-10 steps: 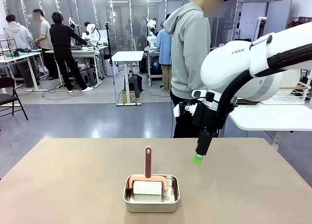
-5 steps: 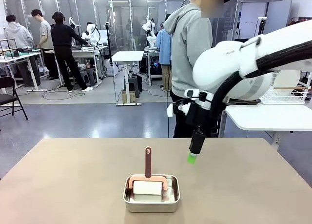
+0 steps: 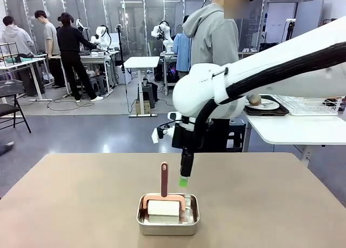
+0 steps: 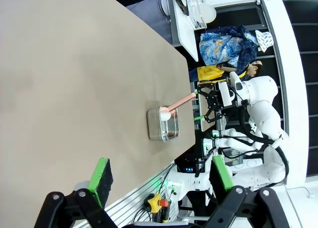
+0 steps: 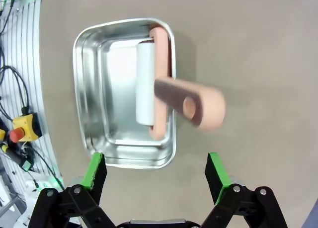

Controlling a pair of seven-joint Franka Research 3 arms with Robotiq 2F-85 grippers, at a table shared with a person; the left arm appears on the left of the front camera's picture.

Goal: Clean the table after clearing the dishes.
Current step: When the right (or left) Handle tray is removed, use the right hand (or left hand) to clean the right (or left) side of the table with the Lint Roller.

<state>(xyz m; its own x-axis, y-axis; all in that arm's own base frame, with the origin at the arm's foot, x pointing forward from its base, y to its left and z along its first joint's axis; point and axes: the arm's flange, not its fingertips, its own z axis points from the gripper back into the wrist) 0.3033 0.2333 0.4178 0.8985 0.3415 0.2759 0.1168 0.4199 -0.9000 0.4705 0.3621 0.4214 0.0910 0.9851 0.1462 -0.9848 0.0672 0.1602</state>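
Note:
A steel pan (image 3: 168,215) sits on the taupe table (image 3: 75,205) near its front edge. In it lies a white roller (image 3: 163,207) with a pink handle (image 3: 164,178) standing up. My right gripper (image 3: 184,181) hangs open just right of that handle, not touching it. From the right wrist, the pan (image 5: 112,54), roller (image 5: 144,84) and handle (image 5: 191,105) lie below the open right gripper (image 5: 155,171). My left gripper (image 4: 161,174) is open and holds nothing, far from the pan (image 4: 163,124). A white plate on a dark tray (image 3: 264,105) rests on the white side table.
A person in a grey hoodie (image 3: 213,40) stands beyond the table's far edge, behind my right arm (image 3: 259,75). The white side table (image 3: 297,130) with a wire rack (image 3: 311,104) stands at the right. Bare tabletop (image 4: 74,79) spreads to either side of the pan.
My right arm has swung left across the table, carrying its open gripper from the right side to just beside the roller handle. The pan and roller have not moved.

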